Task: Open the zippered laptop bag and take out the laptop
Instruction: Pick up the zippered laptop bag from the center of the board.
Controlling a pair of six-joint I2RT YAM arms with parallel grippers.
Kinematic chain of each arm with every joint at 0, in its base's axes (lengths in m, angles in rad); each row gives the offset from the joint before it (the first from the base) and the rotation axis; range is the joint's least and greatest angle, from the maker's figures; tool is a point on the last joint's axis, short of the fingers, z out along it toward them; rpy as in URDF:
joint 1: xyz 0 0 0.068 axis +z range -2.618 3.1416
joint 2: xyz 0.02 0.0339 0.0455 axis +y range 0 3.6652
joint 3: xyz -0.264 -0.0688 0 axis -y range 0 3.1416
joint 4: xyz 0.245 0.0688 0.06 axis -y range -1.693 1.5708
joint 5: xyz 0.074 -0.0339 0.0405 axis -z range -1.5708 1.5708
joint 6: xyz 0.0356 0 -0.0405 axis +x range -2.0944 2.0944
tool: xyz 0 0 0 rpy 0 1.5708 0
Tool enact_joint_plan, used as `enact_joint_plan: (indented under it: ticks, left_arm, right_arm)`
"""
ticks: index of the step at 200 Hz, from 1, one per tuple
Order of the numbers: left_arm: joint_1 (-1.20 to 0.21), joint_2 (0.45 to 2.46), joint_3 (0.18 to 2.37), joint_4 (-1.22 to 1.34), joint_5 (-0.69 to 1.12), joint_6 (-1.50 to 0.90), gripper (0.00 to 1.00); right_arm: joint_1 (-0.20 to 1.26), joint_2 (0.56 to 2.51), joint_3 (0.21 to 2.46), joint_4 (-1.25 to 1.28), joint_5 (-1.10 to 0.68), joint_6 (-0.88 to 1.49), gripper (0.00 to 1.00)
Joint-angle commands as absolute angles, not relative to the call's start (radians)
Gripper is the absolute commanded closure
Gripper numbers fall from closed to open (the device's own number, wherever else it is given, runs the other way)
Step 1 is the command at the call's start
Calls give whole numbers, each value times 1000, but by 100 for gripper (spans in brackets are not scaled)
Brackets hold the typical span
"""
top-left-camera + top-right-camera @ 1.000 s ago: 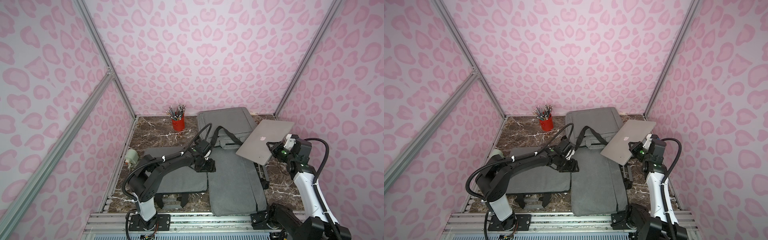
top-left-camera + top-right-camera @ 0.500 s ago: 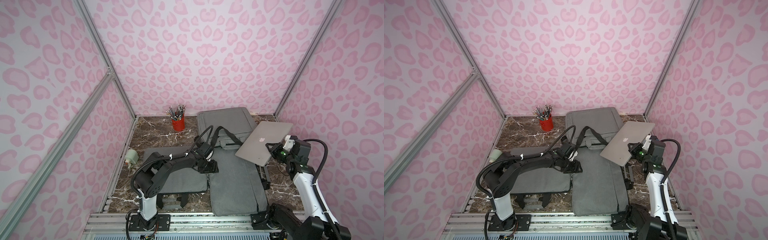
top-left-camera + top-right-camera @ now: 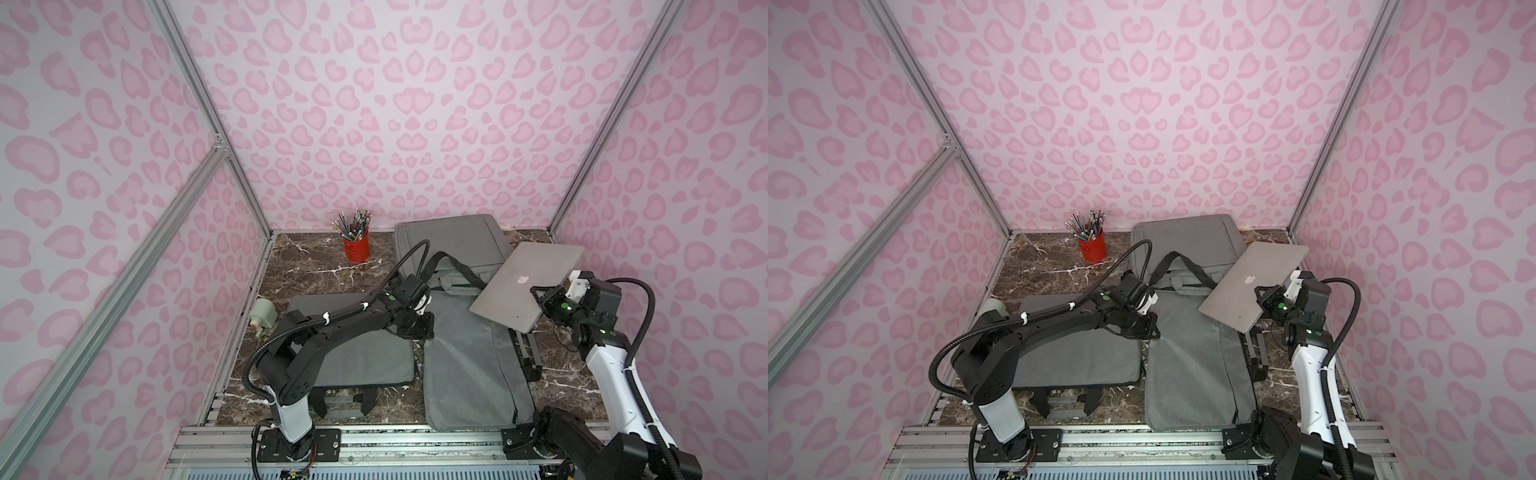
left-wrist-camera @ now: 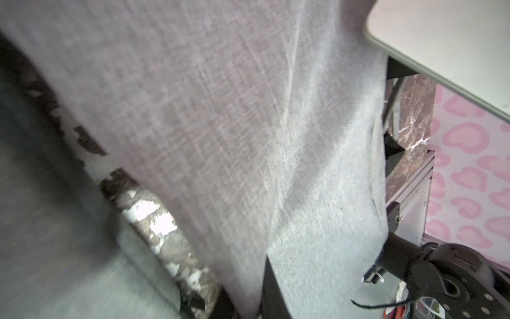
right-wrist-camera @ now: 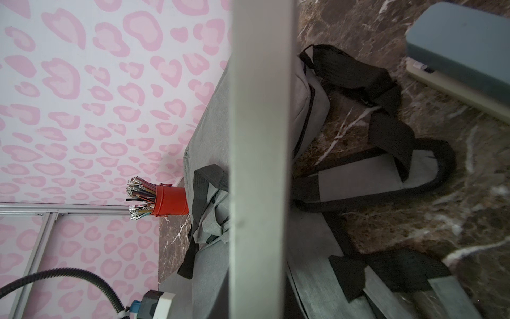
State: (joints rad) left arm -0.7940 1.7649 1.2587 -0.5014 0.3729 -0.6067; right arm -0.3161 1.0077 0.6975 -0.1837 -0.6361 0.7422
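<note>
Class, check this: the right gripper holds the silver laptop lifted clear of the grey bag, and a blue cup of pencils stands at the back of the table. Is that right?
One detail is wrong: the cup of pencils is red, not blue, as both top views show. The right gripper does hold the silver laptop lifted clear of the grey bag.

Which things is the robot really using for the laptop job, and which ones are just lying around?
For the job:
- laptop, held up by the right gripper
- middle laptop bag, with the left gripper at its edge

Just lying about:
- red pencil cup
- two other grey bags
- pale green bottle
</note>
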Motion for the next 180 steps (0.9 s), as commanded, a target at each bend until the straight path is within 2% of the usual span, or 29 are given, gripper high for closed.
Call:
enact_joint_plan:
  ticks: [1, 62, 180]
  left_arm:
    - [-784, 1715, 1299, -645, 371, -518, 96]
    - [-653, 1569, 1319, -938, 371, -310, 98]
    - [-192, 1498, 1349, -1202, 255, -12, 98]
  right_arm:
    - [-316, 1006, 715, -24, -682, 742, 100]
    - [-318, 1023, 726, -12, -685, 739, 100]
    - [-330, 1026, 745, -54, -690, 688, 100]
